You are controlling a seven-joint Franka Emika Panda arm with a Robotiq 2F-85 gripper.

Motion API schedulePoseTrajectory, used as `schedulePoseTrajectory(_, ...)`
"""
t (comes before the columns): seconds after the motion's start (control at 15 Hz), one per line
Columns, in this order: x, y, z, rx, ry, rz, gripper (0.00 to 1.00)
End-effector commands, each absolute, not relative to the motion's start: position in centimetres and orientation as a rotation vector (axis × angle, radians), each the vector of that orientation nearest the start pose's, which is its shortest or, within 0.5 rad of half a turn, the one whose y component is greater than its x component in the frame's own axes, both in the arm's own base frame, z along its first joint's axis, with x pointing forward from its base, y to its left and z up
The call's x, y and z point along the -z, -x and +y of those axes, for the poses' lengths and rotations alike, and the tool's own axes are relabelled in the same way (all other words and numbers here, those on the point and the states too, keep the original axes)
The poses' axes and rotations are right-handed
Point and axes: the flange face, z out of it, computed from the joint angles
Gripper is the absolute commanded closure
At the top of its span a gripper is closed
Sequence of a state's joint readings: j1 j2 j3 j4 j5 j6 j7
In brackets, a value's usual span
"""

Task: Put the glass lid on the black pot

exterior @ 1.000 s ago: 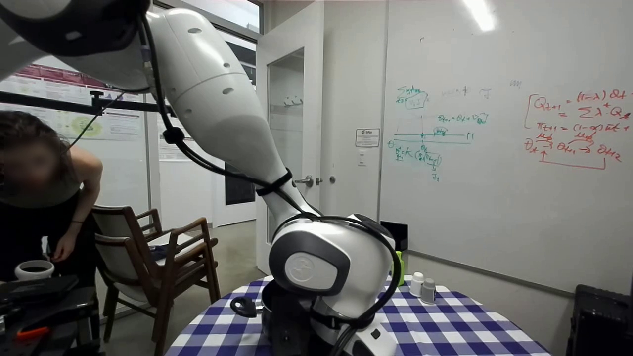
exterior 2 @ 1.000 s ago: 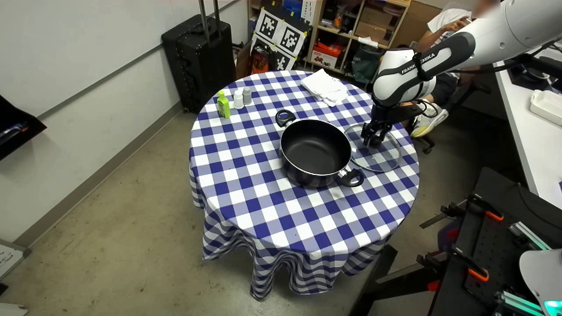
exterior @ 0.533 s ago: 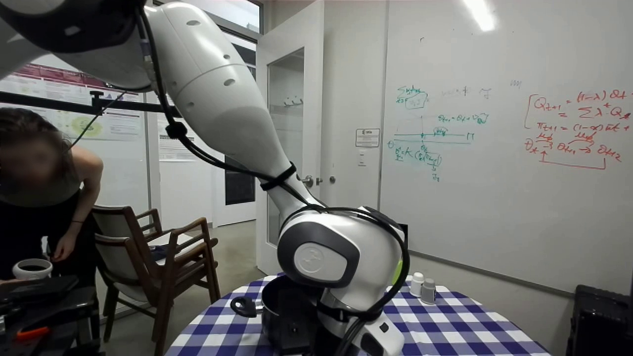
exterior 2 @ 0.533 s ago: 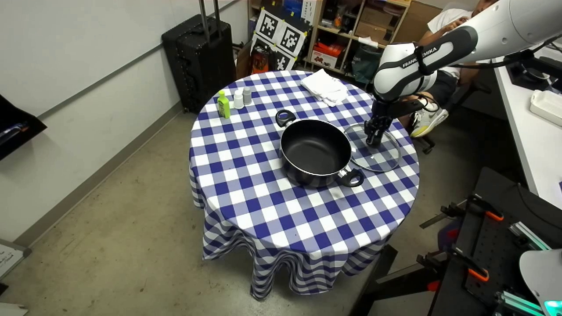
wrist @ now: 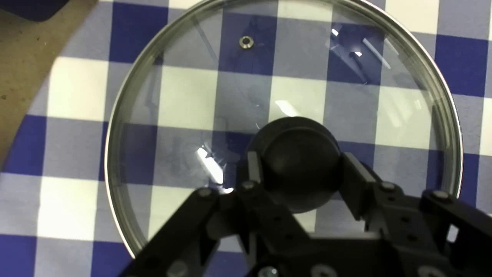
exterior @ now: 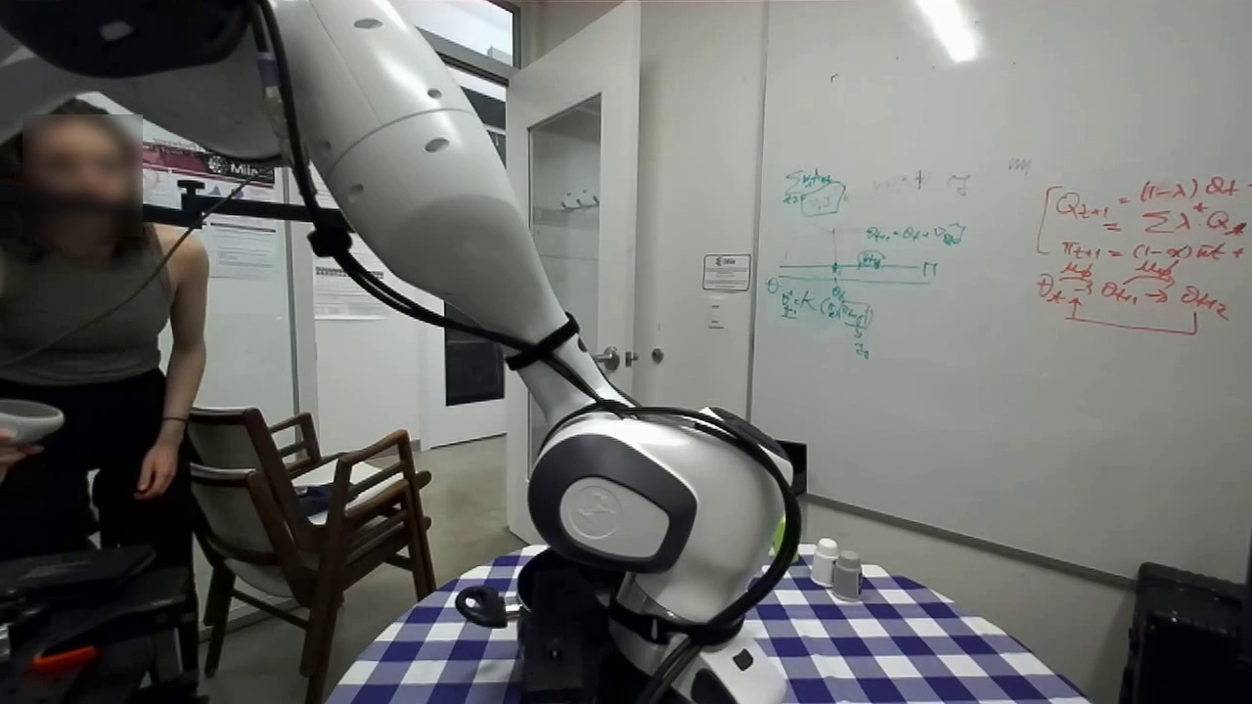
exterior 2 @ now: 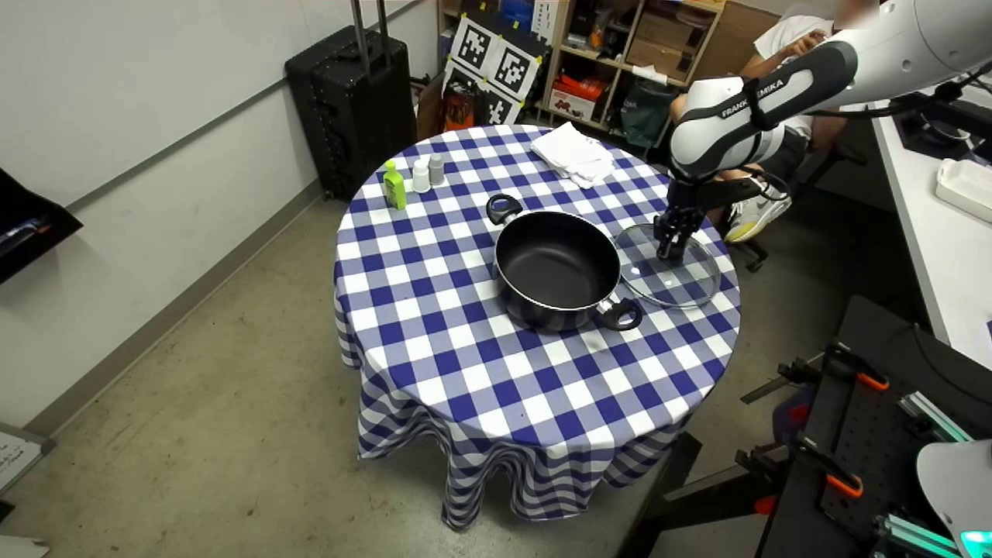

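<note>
The glass lid (wrist: 184, 100), clear with a metal rim, fills most of the wrist view. Its dark round knob (wrist: 298, 154) is pinched between the fingers of my gripper (wrist: 303, 169), one finger touching each side. In an exterior view the lid (exterior 2: 642, 267) lies right beside the black pot (exterior 2: 542, 314), with my gripper (exterior 2: 671, 254) coming down onto its middle. Whether the rim rests on the cloth or hangs just above it, I cannot tell. The pot stands upright, uncovered, with two black handles. My arm hides most of the pot (exterior: 533, 577) in an exterior view.
A blue-and-white checkered cloth (exterior 2: 465, 372) covers the round table. Towards its far left side stand a green bottle (exterior 2: 395, 186), a white shaker (exterior 2: 421, 176) and a grey shaker (exterior 2: 436, 169). A folded white cloth (exterior 2: 573, 155) lies at the back. A person (exterior: 98, 313) stands beyond the table.
My jaws have closed on the knob. In an exterior view, gripper and lid have shifted slightly to the right, away from the pot. The person has straightened up, holding a white bowl.
</note>
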State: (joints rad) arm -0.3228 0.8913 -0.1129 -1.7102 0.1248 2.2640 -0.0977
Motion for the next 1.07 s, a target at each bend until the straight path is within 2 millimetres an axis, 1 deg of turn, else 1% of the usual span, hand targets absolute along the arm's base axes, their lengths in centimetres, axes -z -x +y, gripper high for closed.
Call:
schedulePoseTrajectory(0.0, -10.8, -51.5, -25.1, -0.515, 2.901, 0.767, 0.75)
schedulePoseTrajectory(0.07, -11.9, -50.7, -25.1, -0.514, 2.895, 0.810, 0.75)
schedulePoseTrajectory(0.2, -14.9, -49.6, -25.3, -0.508, 2.914, 0.932, 0.75)
schedulePoseTrajectory(0.33, -18.4, -48.9, -25.4, -0.480, 2.944, 1.021, 0.75)
schedulePoseTrajectory(0.47, -22.3, -49.2, -24.9, -0.440, 3.001, 1.018, 0.75)
schedulePoseTrajectory(0.6, -26.2, -50.5, -23.5, -0.423, 3.080, 0.977, 0.75)
schedulePoseTrajectory(0.73, -30.0, -52.9, -21.0, -0.401, 3.163, 0.858, 0.75)
schedulePoseTrajectory(0.8, -31.4, -54.5, -19.1, -0.403, 3.208, 0.766, 0.75)
schedulePoseTrajectory(0.87, -32.7, -55.6, -17.6, -0.402, 3.236, 0.696, 0.75)
schedulePoseTrajectory(0.93, -33.5, -57.0, -15.7, -0.401, 3.261, 0.607, 0.75)
schedulePoseTrajectory(1.0, -34.3, -58.0, -14.2, -0.398, 3.280, 0.547, 0.75)
